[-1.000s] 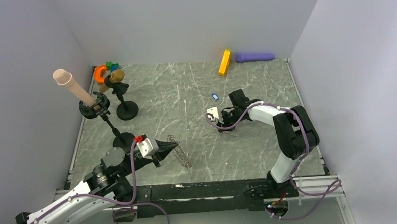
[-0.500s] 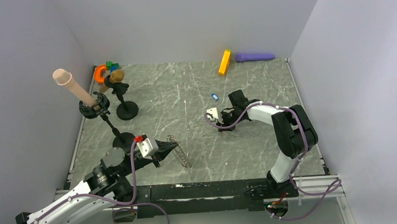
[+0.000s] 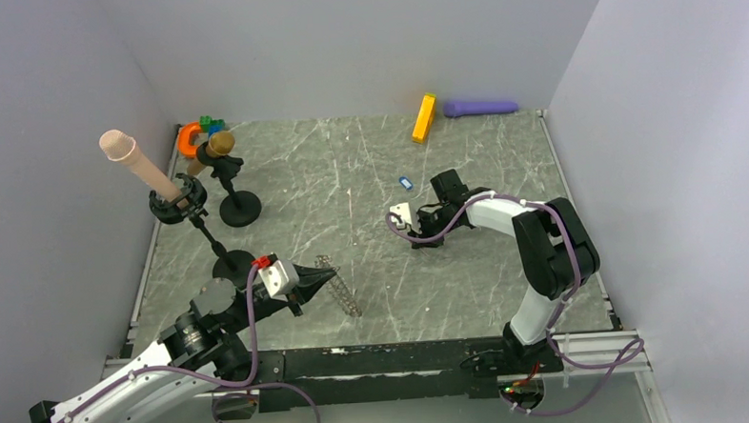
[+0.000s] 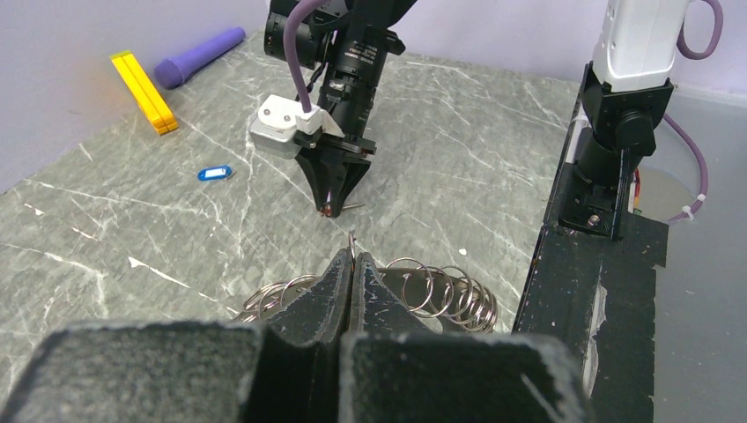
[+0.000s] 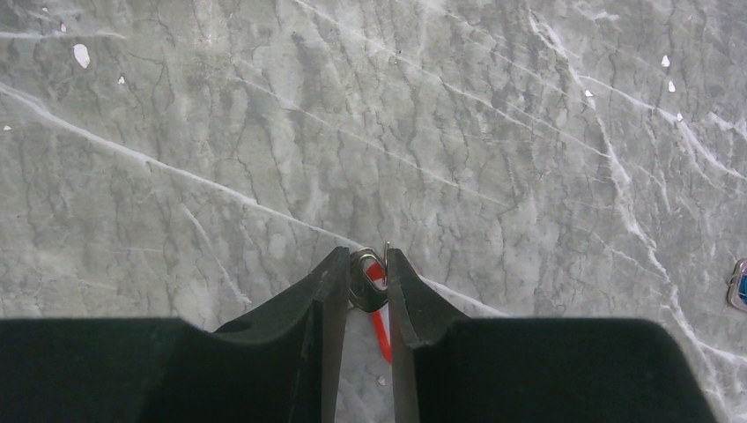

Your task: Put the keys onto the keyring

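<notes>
Right wrist: right gripper (image 5: 363, 261) jaws part open around red key (image 5: 377, 275) | left gripper (image 4: 352, 261) jaws pinched together on keyring (image 4: 440, 295) | blue key (image 4: 215, 174) lies well apart.

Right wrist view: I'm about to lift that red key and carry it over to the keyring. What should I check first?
1. Red key between the fingers of the right gripper: ok, its metal end sits between the tips.
2. Grip firm enough to lift: cannot tell; the key lies on the table.
3. Left gripper shut on the keyring: ok.
4. Keyring's open end presented toward the right gripper: cannot tell.
5. Path between the two grippers: ok, only bare table; the blue key lies beyond, off the line.
</notes>
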